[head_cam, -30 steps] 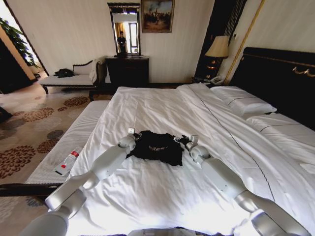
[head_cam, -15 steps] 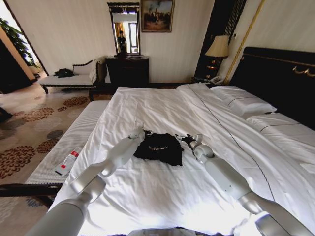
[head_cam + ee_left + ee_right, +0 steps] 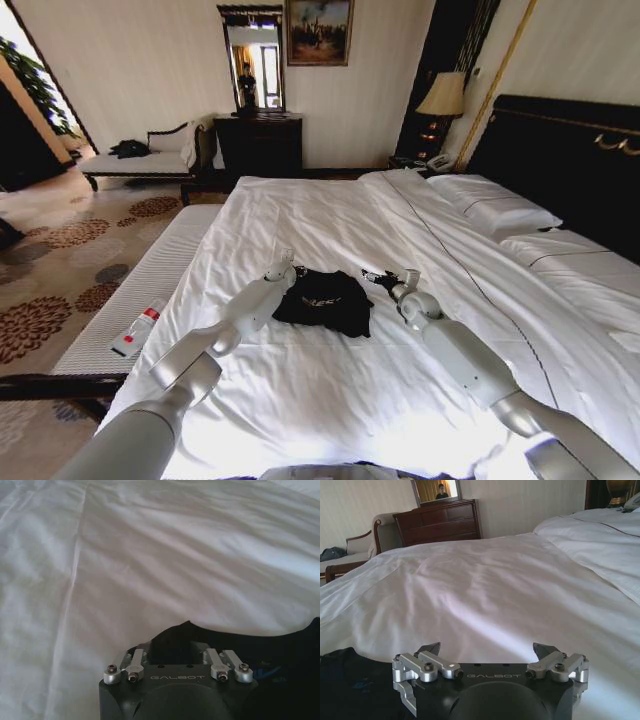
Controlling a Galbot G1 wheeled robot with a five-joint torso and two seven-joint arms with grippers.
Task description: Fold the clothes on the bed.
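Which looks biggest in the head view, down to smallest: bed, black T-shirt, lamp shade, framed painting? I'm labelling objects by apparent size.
1. The bed, by far.
2. The black T-shirt.
3. The framed painting.
4. The lamp shade.
The painting and shade stand much farther from the camera, so their true sizes stay unsure.

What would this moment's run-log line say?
T-shirt: bunched on bed | left gripper: at its left edge | right gripper: open, at its right edge
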